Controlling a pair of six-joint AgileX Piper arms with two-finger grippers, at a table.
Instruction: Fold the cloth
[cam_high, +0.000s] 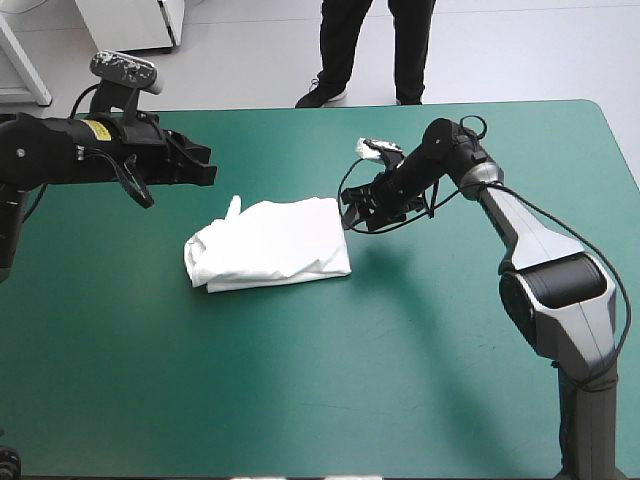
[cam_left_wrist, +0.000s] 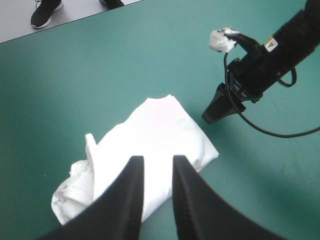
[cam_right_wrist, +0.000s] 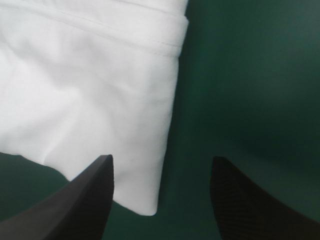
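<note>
Teal-green cover (cam_high: 300, 380) lies bare beneath the right gripper (cam_right_wrist: 162, 161), whose black fingers stand wide apart and empty, with one corner of the T-shirt (cam_high: 270, 245) between them and its stitched right edge running ahead. That T-shirt is a folded white bundle at mid-table, with open cover on every side out to the table's edges. Left gripper (cam_high: 207, 170) hangs above the table off the bundle's far left side, fingers only narrowly parted, touching nothing.

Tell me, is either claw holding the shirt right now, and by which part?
Nothing is held. The right claw stands open, a corner of the folded T-shirt lying between its fingers, not pinched. The left claw hangs above the shirt, empty.
</note>
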